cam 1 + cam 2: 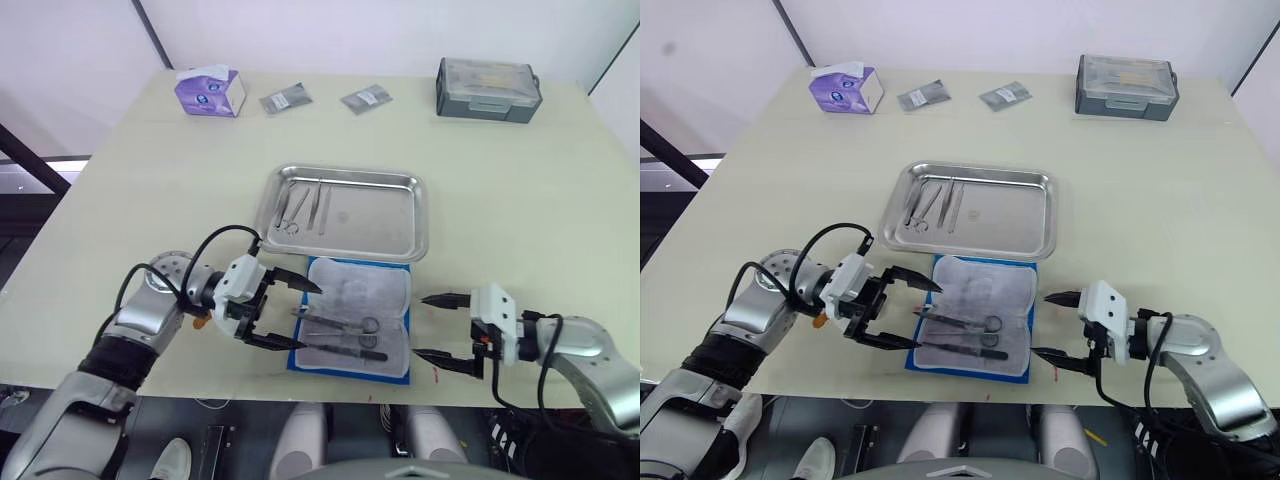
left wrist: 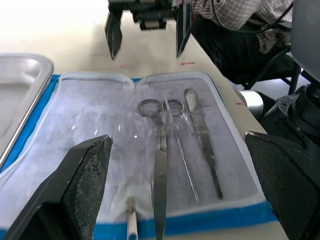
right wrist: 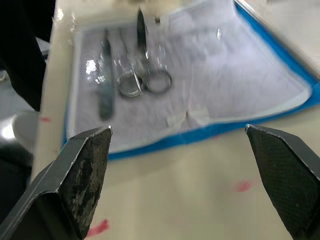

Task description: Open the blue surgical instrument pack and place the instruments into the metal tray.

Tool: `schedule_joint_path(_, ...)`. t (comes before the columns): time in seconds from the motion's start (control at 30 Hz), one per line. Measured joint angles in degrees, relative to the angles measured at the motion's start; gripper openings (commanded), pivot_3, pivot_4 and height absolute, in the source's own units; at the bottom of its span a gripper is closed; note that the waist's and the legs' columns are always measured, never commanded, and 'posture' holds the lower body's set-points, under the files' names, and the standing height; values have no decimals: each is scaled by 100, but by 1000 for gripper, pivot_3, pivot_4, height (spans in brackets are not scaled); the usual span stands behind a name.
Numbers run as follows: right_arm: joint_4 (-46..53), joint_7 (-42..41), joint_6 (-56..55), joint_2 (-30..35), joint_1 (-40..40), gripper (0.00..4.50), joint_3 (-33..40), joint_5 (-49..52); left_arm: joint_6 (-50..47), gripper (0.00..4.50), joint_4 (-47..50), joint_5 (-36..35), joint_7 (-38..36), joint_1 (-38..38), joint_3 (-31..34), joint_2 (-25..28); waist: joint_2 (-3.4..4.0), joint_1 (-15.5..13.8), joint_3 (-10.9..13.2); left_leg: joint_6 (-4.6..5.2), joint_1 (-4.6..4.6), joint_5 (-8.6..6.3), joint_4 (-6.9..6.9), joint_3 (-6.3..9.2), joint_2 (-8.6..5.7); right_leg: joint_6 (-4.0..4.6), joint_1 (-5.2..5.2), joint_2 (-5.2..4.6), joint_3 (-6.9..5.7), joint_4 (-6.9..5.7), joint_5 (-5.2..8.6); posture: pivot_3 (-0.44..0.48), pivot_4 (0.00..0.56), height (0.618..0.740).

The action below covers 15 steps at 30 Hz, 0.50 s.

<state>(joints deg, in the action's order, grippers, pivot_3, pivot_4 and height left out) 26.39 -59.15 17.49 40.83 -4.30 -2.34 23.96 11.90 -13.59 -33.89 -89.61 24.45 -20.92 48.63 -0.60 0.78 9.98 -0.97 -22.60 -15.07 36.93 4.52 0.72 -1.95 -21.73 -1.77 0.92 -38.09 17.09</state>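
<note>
While the left gripper [image 1: 283, 310] hangs wide open and empty at the left edge of the blue surgical instrument pack [image 1: 352, 320], the remaining instruments [image 1: 340, 335] lie straight ahead of its fingers, long axes running left-right. Behind the pack sits the metal tray [image 1: 345, 211], already holding some tools. Farther off, the right gripper [image 1: 445, 327] gapes empty.
</note>
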Motion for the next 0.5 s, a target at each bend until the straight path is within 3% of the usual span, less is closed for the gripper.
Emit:
schedule_joint_path(0.33, 750, 109, 417, 342, -255, 4500, 950, 920, 536, 4479, -536, 174, -3, 239, -445, -196, 0, -4, 8, 2, -3, 1, 48, 12, -10, -1, 1, -3, -6, -55, 0, 0, 150, 734)
schedule_joint_path(0.5, 902, 195, 612, 409, -91, 4500, 1066, 1195, 701, 4479, -761, 307, -4, 255, -469, -433, 0, 8, 9, 2, 5, 1, 49, 11, -10, 0, 1, -1, -2, -69, 1, 0, 150, 734)
